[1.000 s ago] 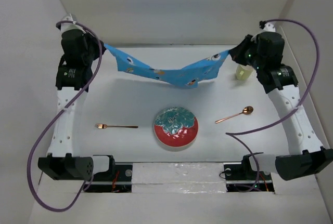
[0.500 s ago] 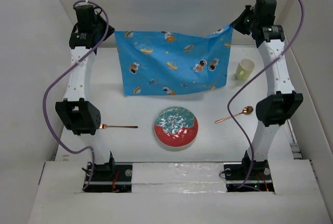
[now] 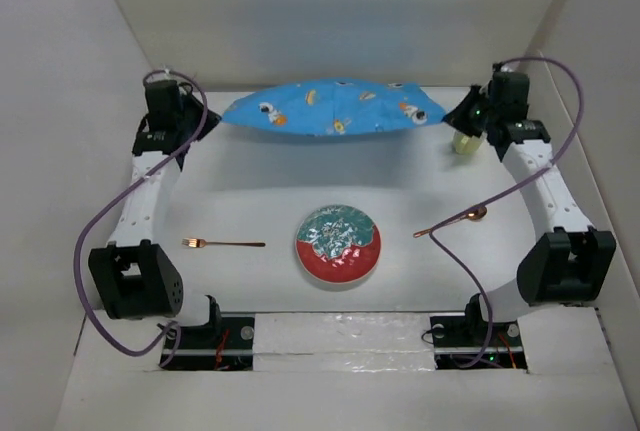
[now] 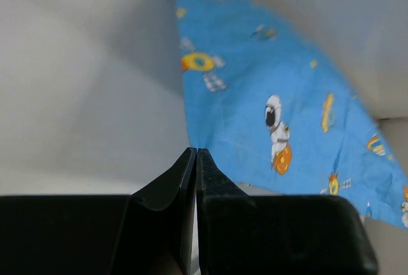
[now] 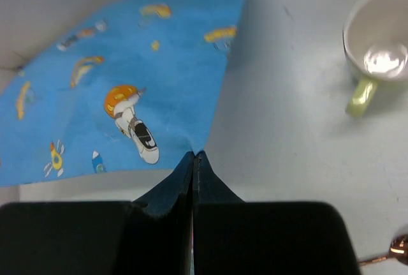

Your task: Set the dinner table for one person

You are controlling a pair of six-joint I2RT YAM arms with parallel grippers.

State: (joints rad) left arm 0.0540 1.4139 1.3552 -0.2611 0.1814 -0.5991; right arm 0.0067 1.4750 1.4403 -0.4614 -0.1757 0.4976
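The dinner table [image 3: 250,186], a large flat matte white rectangular tabletop, fills the middle of the top view from the arm bases at the bottom edge up to the back wall. Near its lower centre sits a round dish with a red rim and a teal mottled middle [image 3: 338,243]. A slim copper-coloured fork [image 3: 224,243] lies flat to the left of the dish, well apart from it. A copper-coloured spoon [image 3: 452,221] lies to the right, angled with its bowl toward the upper right. A pale yellow-green mug [image 5: 377,58] stands upright toward the upper right of the table, partly hidden behind the right arm in the top view.

Across the upper part of the table, a blue cloth mat printed with cartoon astronauts and rockets [image 3: 335,108] spans from side to side, bulging upward in the middle and casting a shadow on the white surface below. The left gripper [image 4: 196,154] is clamped tight on the mat's left corner. The right gripper [image 5: 193,156] is pinched closed on its right corner, near the mug.
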